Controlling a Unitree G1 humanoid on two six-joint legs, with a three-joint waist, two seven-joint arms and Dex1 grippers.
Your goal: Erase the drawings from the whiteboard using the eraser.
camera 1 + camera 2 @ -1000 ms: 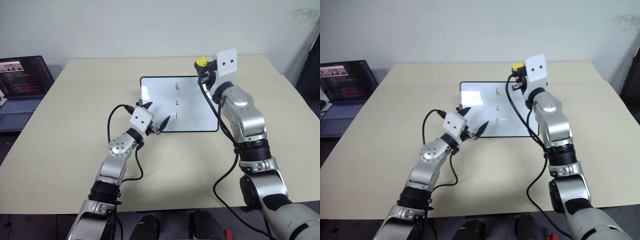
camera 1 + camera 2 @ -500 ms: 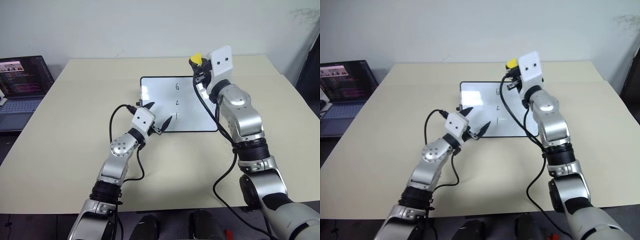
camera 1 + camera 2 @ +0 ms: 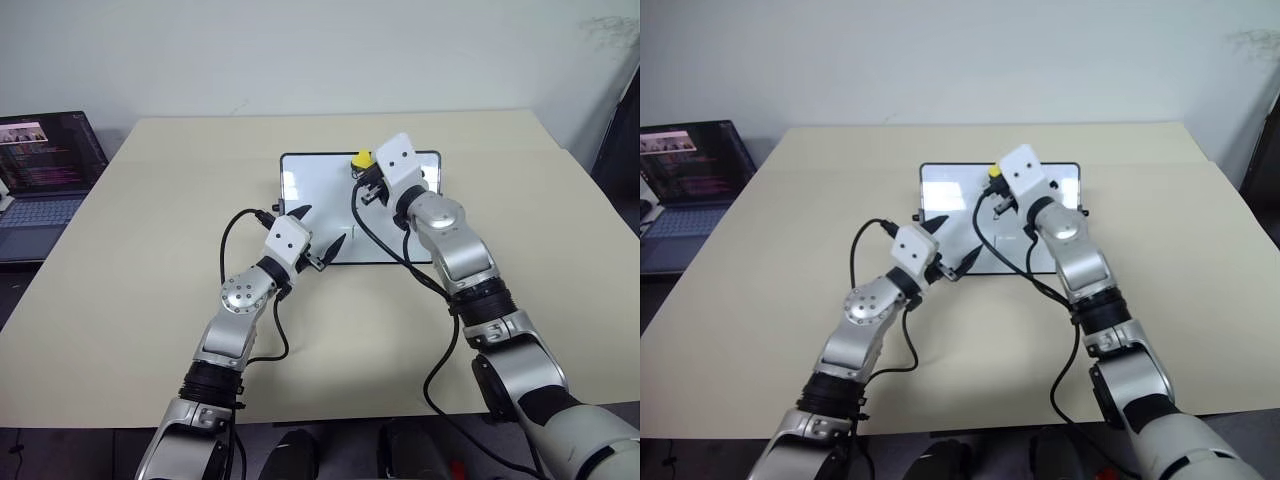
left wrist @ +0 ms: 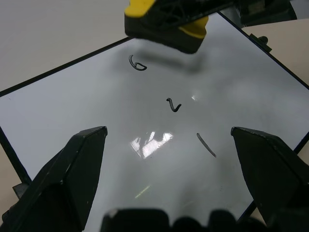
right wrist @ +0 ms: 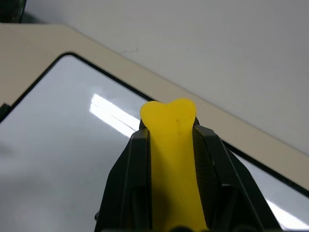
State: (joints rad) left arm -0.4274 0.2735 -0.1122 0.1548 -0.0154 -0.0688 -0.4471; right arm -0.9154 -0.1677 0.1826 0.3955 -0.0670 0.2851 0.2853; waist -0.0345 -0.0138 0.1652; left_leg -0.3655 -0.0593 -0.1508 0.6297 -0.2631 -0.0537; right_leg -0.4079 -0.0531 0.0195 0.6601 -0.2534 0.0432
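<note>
**Inspector:** Start nearest you. What is your left gripper doing?

**Robot:** My left gripper (image 3: 313, 236) hangs at the near left corner of the whiteboard (image 3: 310, 178), fingers spread wide and holding nothing. In the left wrist view its two fingers (image 4: 67, 179) frame the board's surface.

**Inspector:** And the marks?

**Robot:** The drawings (image 4: 171, 107) are all on the board: a "6", a "2" and a slanted stroke, in a row running away from my left gripper. None is wiped.

**Inspector:** The eraser?

**Robot:** The eraser (image 3: 362, 159) is clamped in my right gripper (image 5: 170, 145), fingers closed on its sides. It is over the far part of the board, just beyond the "6". Whether it touches the surface I cannot tell; a soft shadow lies beneath it.

**Inspector:** Anything in the way?

**Robot:** My right arm and its cable cross the middle of the board and hide most of the marks in the head views.

**Inspector:** Surroundings?

**Robot:** The board lies on a beige table (image 3: 150, 220). A laptop (image 3: 45, 170), open, stands off the table's left edge.
</note>
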